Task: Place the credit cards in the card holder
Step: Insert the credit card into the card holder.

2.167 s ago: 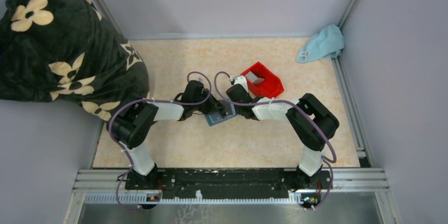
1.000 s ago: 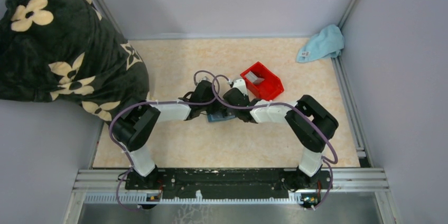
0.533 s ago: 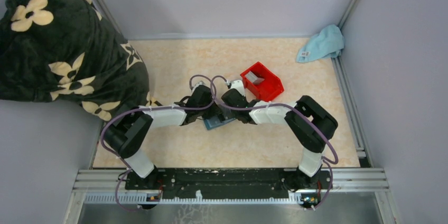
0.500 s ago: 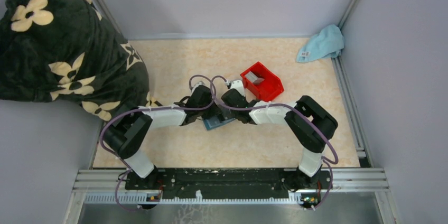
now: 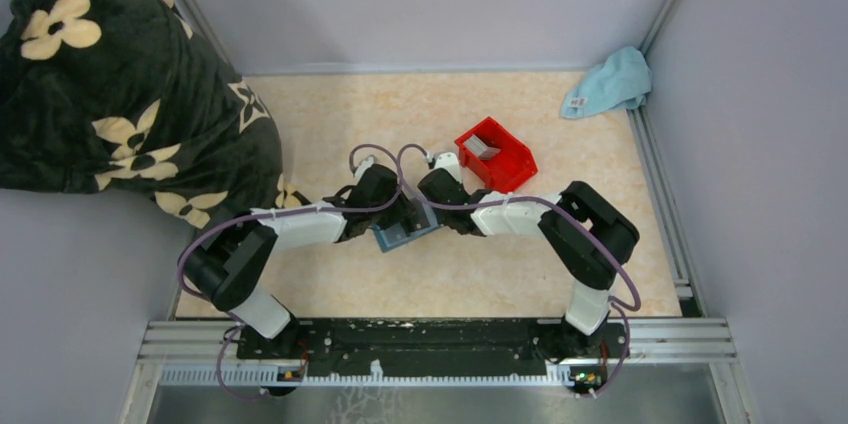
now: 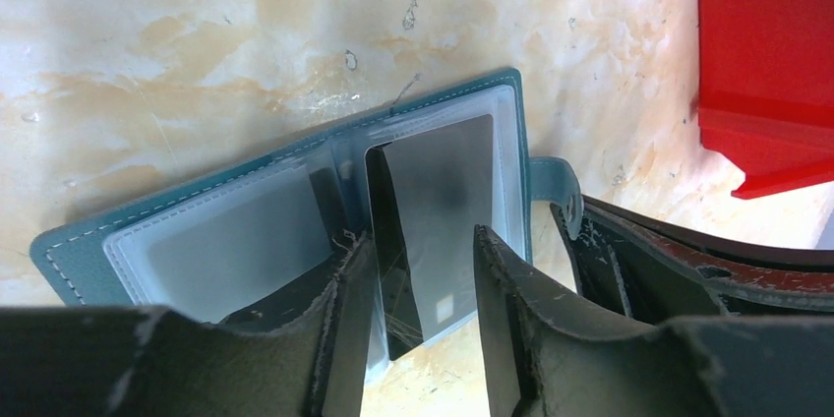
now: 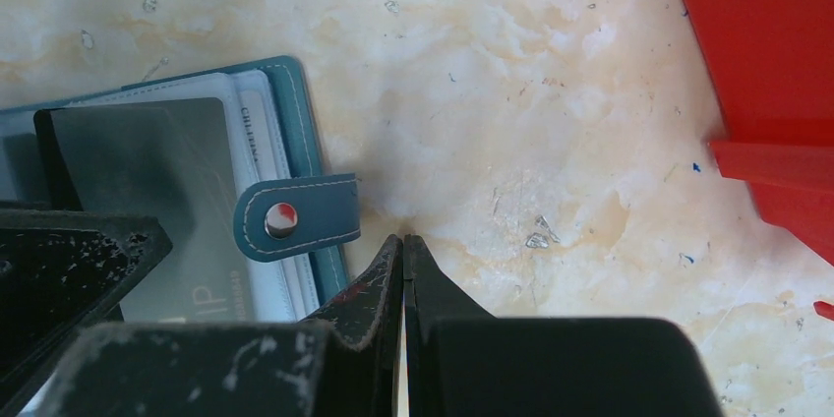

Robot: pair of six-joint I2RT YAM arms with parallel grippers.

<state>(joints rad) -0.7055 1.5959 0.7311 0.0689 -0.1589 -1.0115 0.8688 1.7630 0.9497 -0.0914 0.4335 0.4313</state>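
Note:
The teal card holder [image 5: 398, 235] lies open on the table between both grippers. In the left wrist view its clear sleeves [image 6: 226, 240] face up, and a grey credit card [image 6: 438, 201] lies partly in the right-hand sleeve with its near end sticking out. My left gripper [image 6: 421, 237] is open, with a finger on each side of that card's near end. My right gripper [image 7: 403, 238] is shut on nothing, its tips on the table just beside the holder's snap tab [image 7: 295, 218]. Another grey card [image 5: 483, 148] lies in the red bin.
The red bin [image 5: 495, 154] stands just behind and to the right of the grippers and shows close in the right wrist view [image 7: 767, 73]. A light blue cloth [image 5: 610, 82] lies at the back right corner. A dark flowered blanket [image 5: 110, 84] covers the left side.
The two grippers have stayed at the card holder. It has slid a little left and towards the near edge. The left arm's elbow has swung lower and left.

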